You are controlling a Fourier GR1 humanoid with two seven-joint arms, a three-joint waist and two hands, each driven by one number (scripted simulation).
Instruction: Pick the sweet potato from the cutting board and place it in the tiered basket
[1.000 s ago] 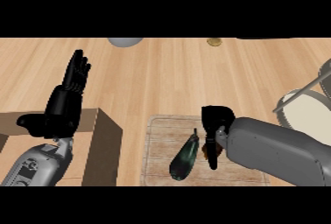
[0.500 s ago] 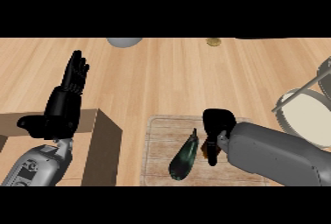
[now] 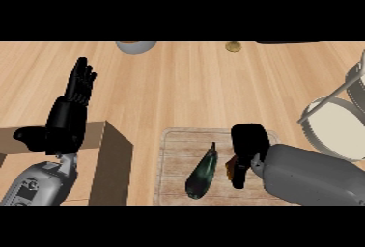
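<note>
Early stage. Black right hand [image 3: 246, 147] curled down over orange-brown sweet potato [image 3: 230, 169], mostly hidden, not yet lifted off pale wooden cutting board [image 3: 178, 144]. Dark green eggplant [image 3: 202, 172] just beside. White tiered basket [image 3: 335, 120] at right, unreached. Left hand [image 3: 68, 118] resting, fingers straight.

Light wooden counter [image 3: 185, 87], cutting board [image 3: 178, 159], tiered basket [image 3: 335, 120], grey bowl [image 3: 135, 47]

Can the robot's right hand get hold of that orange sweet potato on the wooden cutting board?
Probably yes: the right hand is already down on the orange sweet potato, beside the dark eggplant on the wooden cutting board; nothing blocks it.
</note>
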